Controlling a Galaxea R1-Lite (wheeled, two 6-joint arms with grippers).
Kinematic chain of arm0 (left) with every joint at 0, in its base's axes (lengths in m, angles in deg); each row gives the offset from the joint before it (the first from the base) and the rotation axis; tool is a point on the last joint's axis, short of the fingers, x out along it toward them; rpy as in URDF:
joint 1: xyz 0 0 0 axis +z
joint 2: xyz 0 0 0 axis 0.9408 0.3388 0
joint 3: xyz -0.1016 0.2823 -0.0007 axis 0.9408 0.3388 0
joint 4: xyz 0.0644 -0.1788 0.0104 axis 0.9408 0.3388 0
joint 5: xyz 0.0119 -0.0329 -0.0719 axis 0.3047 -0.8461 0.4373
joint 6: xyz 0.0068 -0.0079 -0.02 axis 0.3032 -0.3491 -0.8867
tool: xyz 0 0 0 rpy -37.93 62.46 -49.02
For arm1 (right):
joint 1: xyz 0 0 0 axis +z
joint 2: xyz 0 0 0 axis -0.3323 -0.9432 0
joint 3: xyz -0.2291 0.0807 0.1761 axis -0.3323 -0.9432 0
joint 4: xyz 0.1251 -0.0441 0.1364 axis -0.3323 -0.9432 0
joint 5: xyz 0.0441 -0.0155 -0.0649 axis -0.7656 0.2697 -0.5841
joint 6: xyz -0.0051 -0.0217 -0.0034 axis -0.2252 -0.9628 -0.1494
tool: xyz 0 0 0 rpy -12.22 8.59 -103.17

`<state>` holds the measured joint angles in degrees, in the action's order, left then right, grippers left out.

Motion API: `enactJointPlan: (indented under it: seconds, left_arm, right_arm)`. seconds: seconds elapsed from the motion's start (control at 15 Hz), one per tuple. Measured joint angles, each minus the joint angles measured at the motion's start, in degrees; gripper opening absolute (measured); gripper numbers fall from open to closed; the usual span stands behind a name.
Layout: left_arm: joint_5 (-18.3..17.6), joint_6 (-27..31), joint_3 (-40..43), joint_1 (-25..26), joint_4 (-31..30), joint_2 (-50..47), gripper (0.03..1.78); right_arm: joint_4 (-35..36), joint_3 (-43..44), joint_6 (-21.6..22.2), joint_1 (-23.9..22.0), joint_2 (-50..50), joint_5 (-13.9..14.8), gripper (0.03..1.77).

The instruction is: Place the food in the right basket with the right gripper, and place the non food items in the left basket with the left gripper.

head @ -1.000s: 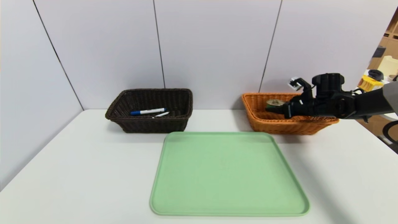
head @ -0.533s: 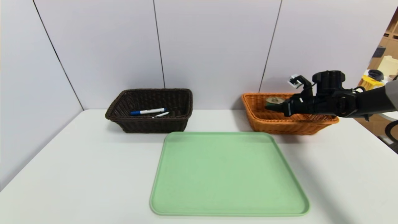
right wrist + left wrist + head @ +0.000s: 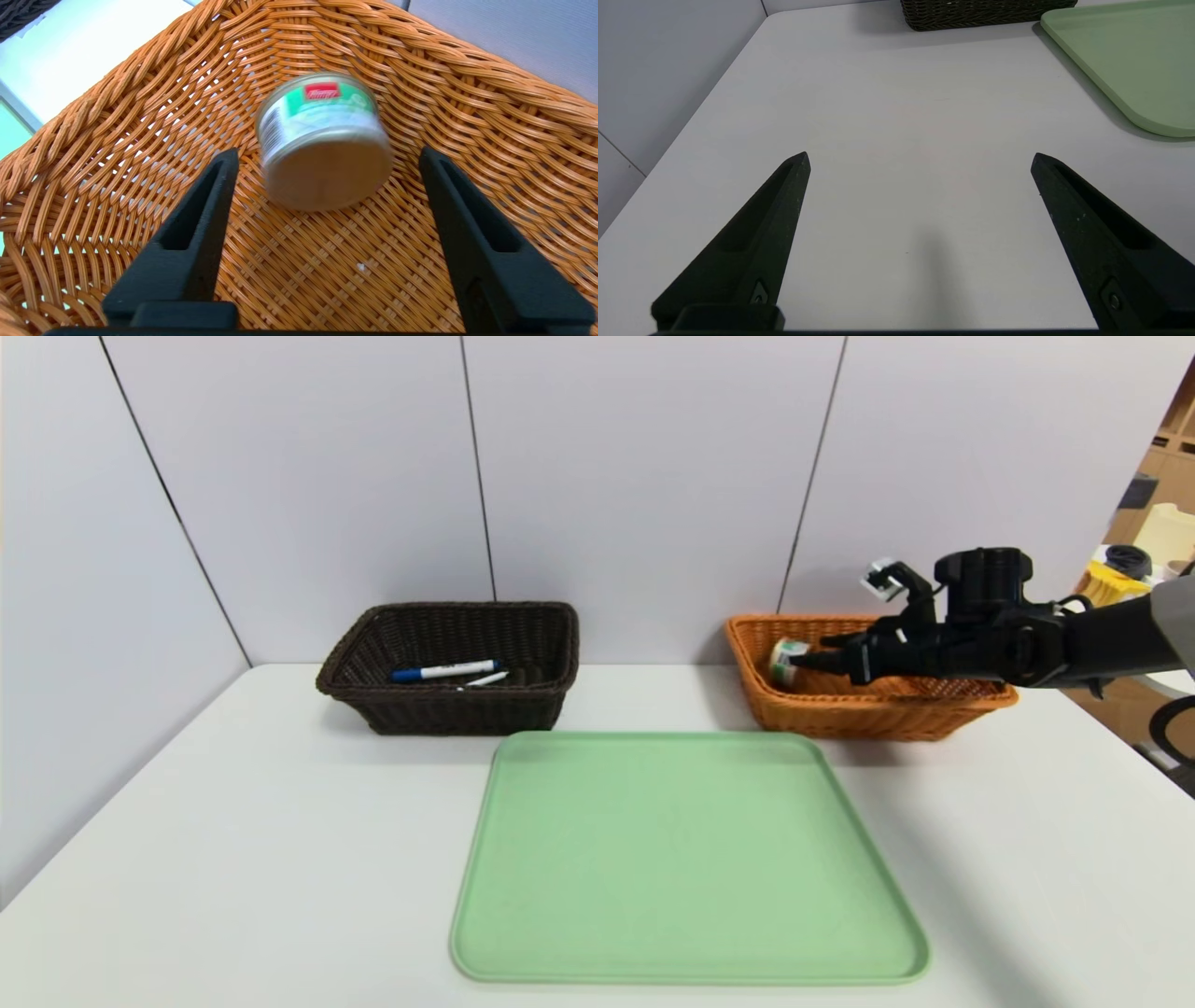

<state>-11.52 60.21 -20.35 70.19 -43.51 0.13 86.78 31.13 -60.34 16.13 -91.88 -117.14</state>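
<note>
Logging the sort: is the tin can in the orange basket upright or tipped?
Tipped. The tin can lies on its side in the orange basket, flat end facing the open right claw.

Lab-like test bench: white table [image 3: 233, 859], panelled wall [image 3: 644, 476].

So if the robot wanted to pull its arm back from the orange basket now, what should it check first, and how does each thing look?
1. Right gripper has let go: ok, its fingers stand apart and touch nothing.
2. Tin can is inside the orange basket: ok, tipped against the basket's woven wall.
3. Can has settled: cannot tell, it looks blurred, so it may be moving.
4. Marker and thin pen in the dark basket: ok.
5. Green tray holds nothing left to sort: ok.
6. Left gripper out of the way: ok, open above the table, away from both baskets.
</note>
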Motion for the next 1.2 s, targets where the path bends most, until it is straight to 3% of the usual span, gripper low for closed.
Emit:
enactJointPlan:
  seconds: [0.33,0.53,0.87,1.2]
  left_arm:
    - [0.00,0.00,0.00,0.00,0.00,0.00,1.69]
    - [0.01,0.00,0.00,-0.02,0.00,0.00,1.69]
    - [0.00,0.00,0.00,-0.02,0.00,0.00,1.69]
    - [-0.02,0.00,0.00,-0.02,0.02,0.00,1.69]
  right_arm:
    - [-0.27,0.29,0.00,0.11,0.65,0.05,1.52]
    - [-4.00,-0.41,0.07,0.48,4.78,0.02,1.58]
    - [-11.92,-5.72,0.30,0.69,18.70,0.11,1.64]
    - [-14.48,-20.57,0.66,-0.83,37.89,0.24,1.67]
